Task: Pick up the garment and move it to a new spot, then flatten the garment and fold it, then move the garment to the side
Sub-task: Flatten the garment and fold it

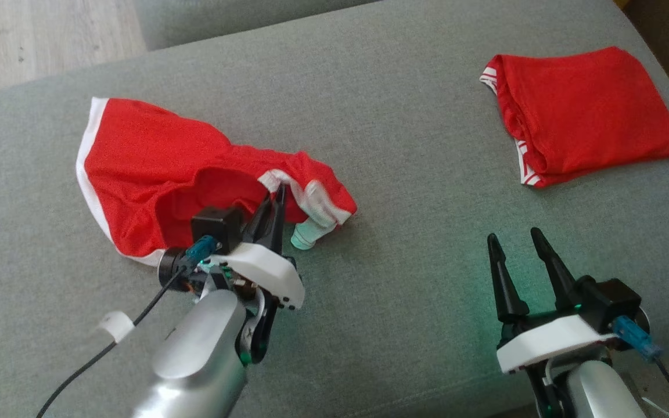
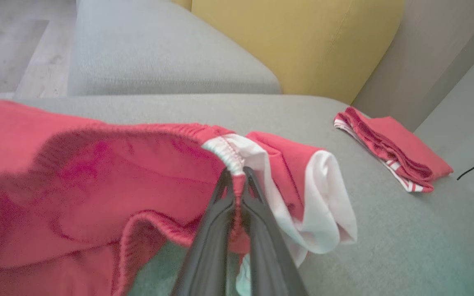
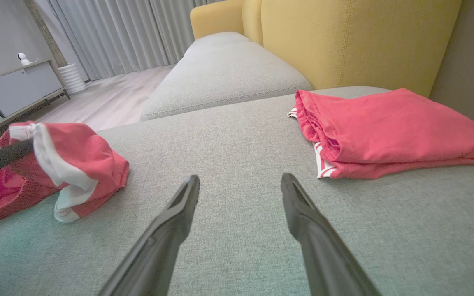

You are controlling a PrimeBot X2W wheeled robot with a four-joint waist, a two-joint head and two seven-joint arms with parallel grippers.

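Clearly at the first step: picking up. Holds nothing in the right gripper [image 1: 514, 235], low at four o'clock of the head view, fingers spread wide above the grey cushion [image 1: 404, 174]. Pinches the waistband of the crumpled red garment [image 1: 154, 168], lying at ten o'clock, with the left gripper [image 1: 276, 194] clamped tight on it. Leaves a folded red cloth [image 1: 584, 110] farther off at two o'clock. Next, probably: lift clear, carry to a bare spot, mind any dragging hem.

Red garment [image 1: 137, 157] with white edging at left. Far right, red folded garment [image 1: 590, 110] with red-and-white striped trim. Grey woven sofa [image 1: 404, 174], yellow backrest [image 3: 344, 37], pale wood floor [image 1: 32, 35]. Left end effector [image 1: 278, 191] and right end effector [image 1: 514, 234] black-fingered.
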